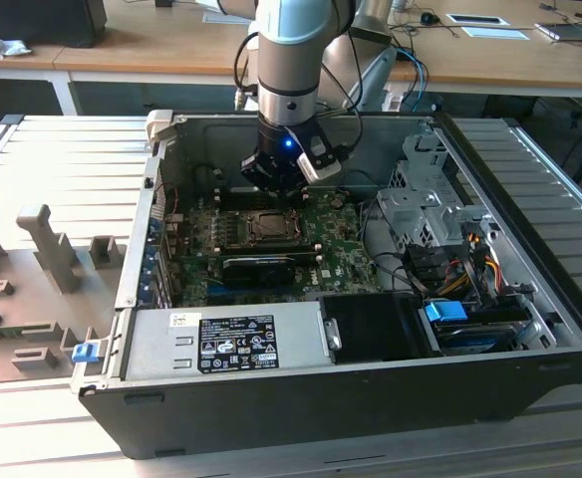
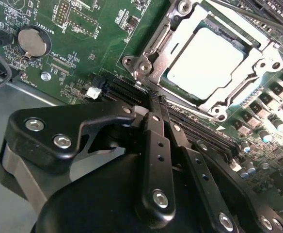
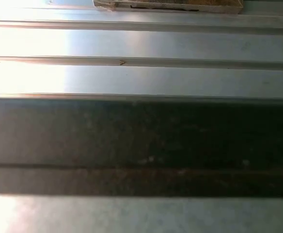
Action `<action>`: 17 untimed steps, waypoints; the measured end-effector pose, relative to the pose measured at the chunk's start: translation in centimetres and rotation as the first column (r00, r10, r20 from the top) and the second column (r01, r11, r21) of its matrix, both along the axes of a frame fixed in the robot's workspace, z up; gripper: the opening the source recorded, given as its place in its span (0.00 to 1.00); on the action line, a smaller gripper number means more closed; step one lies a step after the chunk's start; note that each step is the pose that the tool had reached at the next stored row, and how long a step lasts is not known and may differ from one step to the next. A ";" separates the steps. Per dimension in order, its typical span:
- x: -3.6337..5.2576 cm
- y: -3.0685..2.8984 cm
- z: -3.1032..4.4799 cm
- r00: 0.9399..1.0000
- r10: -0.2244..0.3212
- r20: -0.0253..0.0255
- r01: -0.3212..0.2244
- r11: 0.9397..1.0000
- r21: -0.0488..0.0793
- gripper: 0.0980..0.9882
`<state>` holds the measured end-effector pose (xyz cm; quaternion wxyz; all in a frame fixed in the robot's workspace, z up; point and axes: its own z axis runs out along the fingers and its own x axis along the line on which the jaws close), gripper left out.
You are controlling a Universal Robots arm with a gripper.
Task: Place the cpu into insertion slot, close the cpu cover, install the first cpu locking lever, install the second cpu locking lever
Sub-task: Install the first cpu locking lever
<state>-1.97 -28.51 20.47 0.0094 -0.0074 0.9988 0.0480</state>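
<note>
The black two-fingered gripper (image 2: 157,104) is seen in the second wrist view with its fingers drawn together, the tips meeting in a narrow point and nothing clamped between them. The tips are poised just above the long black card slots (image 2: 127,91) on the green motherboard (image 2: 83,43), close to the near edge of the socket.

Just beyond the fingertips the small flat square cpu with a silvery-grey metal top (image 2: 205,60) is seated in the insertion slot (image 2: 228,36), of which little more than the black frame around the chip can be made out. The thin silvery-grey metal cpu cover with a large square cut-out (image 2: 156,48) is lowered around the chip, its frame lying flat on the socket. Whether the locking levers are latched cannot be told. A round silver coin battery (image 2: 33,41) is mounted on the board, well apart from the fingers and off to one side of them.

In the exterior view the grey and silver robot arm (image 1: 289,60) is lowered into the open black computer case (image 1: 301,393), and the gripper (image 1: 276,184) hangs directly over the socket area (image 1: 266,227). The case rests on a ribbed grey metal table (image 1: 62,169).

In the first wrist view a ribbed metal surface (image 3: 141,43) is shown crossed by a dark band (image 3: 141,136).
</note>
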 end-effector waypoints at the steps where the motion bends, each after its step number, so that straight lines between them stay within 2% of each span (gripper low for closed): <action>1: 0.00 -0.01 -0.08 1.000 0.000 0.000 0.000 1.000 0.000 0.01; 6: 0.00 0.00 -0.21 1.000 0.000 0.000 0.000 1.000 -0.001 0.01; 17: 0.01 0.00 0.12 1.000 0.000 0.000 0.000 1.000 -0.002 0.01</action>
